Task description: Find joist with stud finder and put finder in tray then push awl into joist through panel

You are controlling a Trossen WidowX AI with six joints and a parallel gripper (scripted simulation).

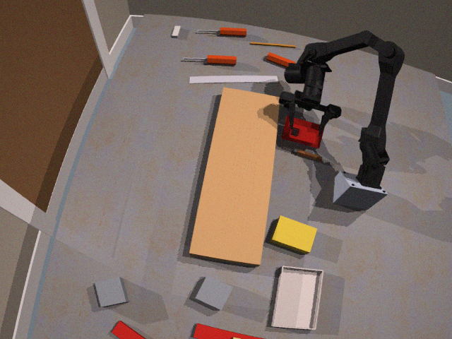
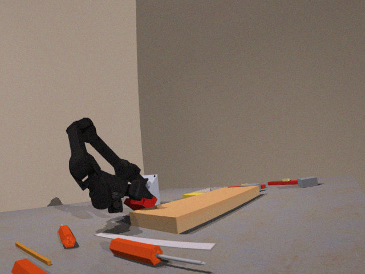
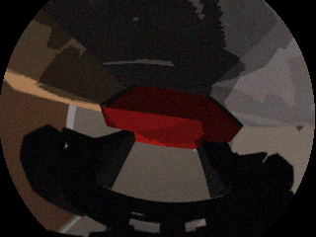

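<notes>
My gripper (image 1: 307, 132) (image 3: 168, 133) is shut on a red box-shaped thing (image 1: 304, 136) (image 2: 142, 202) (image 3: 158, 123), hollow on top with a dark square inside. It may be the stud finder; I cannot tell for sure. It hangs tilted beside the far right end of the tan floor panel (image 1: 237, 175) (image 2: 206, 206). Its clearance above the table is unclear. An orange-brown handle (image 1: 308, 155), likely the awl's, lies just in front of it. The white tray (image 1: 292, 302) stands empty at the front right. No hole shows in the panel. The joist is hidden.
A yellow block (image 1: 294, 234) stands between panel and tray. Grey blocks (image 1: 111, 292) (image 1: 212, 292) and red bars (image 1: 126, 330) (image 1: 219, 331) lie in front. A white strip (image 1: 233, 79), orange-handled tools (image 1: 221, 59) (image 1: 232, 32) and a thin orange stick (image 1: 272, 44) lie behind the panel.
</notes>
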